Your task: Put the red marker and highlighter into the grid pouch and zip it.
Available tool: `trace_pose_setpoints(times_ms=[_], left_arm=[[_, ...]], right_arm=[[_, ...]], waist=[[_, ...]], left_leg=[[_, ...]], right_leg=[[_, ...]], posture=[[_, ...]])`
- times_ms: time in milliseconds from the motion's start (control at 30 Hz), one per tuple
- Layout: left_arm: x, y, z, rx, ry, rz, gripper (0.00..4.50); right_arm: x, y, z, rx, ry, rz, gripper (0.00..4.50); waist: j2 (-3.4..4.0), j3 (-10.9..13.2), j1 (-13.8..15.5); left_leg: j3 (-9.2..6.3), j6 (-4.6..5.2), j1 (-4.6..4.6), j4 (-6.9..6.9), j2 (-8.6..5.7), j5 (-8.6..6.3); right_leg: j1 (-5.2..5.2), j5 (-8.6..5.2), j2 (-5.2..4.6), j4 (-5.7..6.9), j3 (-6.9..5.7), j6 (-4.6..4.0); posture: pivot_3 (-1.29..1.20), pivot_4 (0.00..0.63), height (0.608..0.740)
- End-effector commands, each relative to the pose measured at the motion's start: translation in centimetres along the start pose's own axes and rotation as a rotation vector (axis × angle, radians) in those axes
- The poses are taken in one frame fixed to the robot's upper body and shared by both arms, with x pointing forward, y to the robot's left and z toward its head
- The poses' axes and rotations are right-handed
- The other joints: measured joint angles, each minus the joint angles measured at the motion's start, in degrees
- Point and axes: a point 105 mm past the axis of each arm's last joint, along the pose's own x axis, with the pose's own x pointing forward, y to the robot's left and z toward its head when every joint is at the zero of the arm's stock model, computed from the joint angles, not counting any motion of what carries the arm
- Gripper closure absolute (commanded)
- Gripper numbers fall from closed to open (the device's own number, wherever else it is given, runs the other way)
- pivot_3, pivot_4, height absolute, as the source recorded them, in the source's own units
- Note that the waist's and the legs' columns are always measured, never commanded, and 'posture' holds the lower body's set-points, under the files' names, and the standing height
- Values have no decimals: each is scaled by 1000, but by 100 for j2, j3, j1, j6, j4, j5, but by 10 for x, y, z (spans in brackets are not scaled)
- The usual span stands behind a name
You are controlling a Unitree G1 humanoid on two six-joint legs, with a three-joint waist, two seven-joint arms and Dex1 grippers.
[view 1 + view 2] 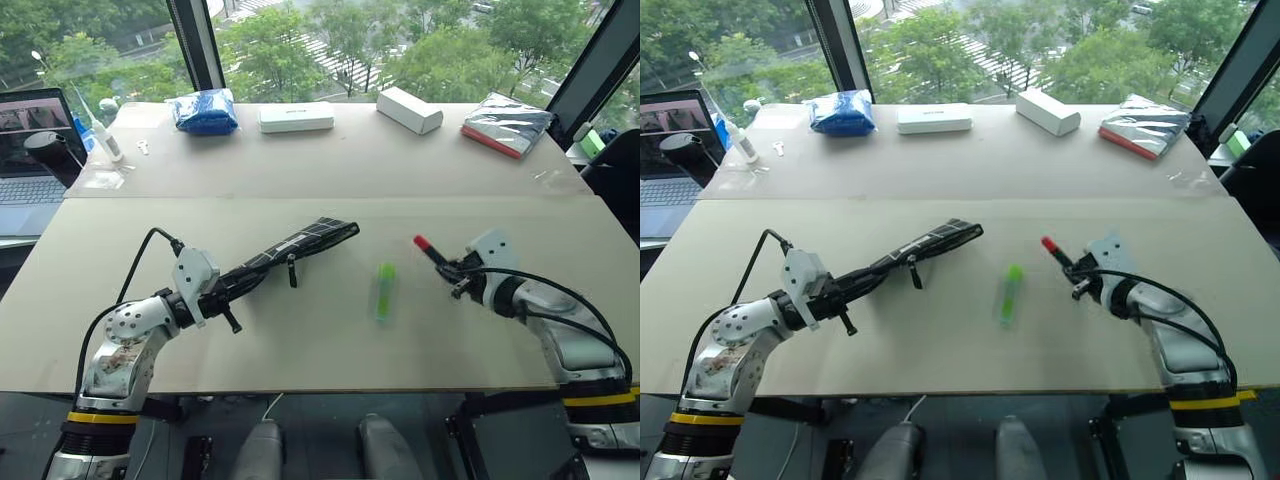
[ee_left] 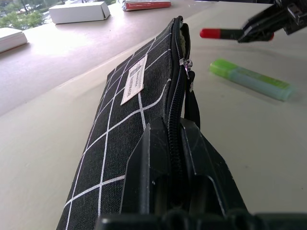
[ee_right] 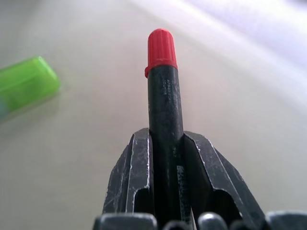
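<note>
My left gripper (image 1: 232,288) is shut on the near end of the grid pouch (image 1: 300,245), a black fabric pouch with white grid lines and a small white label (image 2: 133,79). The pouch is held off the table, edge up, its zipper (image 2: 178,91) parted at the far end and its pull cord (image 1: 291,270) hanging. My right gripper (image 1: 452,272) is shut on the red marker (image 1: 428,249), lifted above the table with its red cap (image 3: 160,50) pointing toward the pouch. The green highlighter (image 1: 384,290) lies flat on the table between the two grippers.
Along the far side of the table sit a blue bag (image 1: 205,111), two white boxes (image 1: 296,117) (image 1: 409,109) and a red-edged packet (image 1: 507,125). A laptop (image 1: 30,160) stands off the left edge. A seam (image 1: 330,196) crosses the table.
</note>
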Motion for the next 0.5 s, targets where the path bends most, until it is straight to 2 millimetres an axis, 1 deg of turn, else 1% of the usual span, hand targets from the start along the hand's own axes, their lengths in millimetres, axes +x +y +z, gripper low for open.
trace_pose_setpoints(times_ms=[33, 100, 167, 200, 300, 367, 500], left_arm=[[-1, 2, 13, 27, -36, 1, 4500], [-1, 1, 13, 26, -36, -1, 4500], [0, -1, 12, 23, -36, -5, 4500], [1, -2, 12, 22, -36, -7, 4500], [3, -3, 11, 20, -36, -12, 4500], [4, -4, 11, 18, -37, -16, 4500], [6, -5, 11, 17, -40, -17, 4500]], right_arm=[[1, 1, 49, -368, -173, 48, 3964], [1, 7, 67, -457, -251, 87, 3964], [3, 21, 86, -570, -333, 151, 3964], [4, 28, 91, -620, -356, 179, 3964], [10, 38, 93, -712, -378, 224, 3964], [12, 41, 96, -738, -401, 237, 3964], [14, 42, 101, -768, -427, 242, 3964]], waist=[[-1, 0, 3], [-1, 0, 0], [-1, 2, -2], [-1, 2, -4], [-1, 2, 1], [-1, 2, 20], [-1, 2, 22]], left_leg=[[0, 0, 0, -4, 1, 0], [0, 0, 0, -6, 1, 0], [0, 0, 0, -6, 2, 0], [0, 0, 0, -6, 0, 0], [0, 0, 0, -6, 0, 0], [0, 0, 0, -6, 1, 0], [0, -1, 0, -3, 0, 0]], right_leg=[[1, 2, 0, -3, -1, -4], [1, 4, 0, -6, -1, -7], [2, 6, 0, -6, -1, -10], [1, 10, -1, -7, 0, -18], [2, 11, -1, -6, -1, -19], [2, 12, -1, -7, -1, -20], [3, 12, -2, -6, -1, -21]], posture=[[0, 150, 740], [0, 150, 740], [0, 150, 740], [0, 150, 740], [0, 150, 740], [0, 150, 740], [0, 150, 740]])
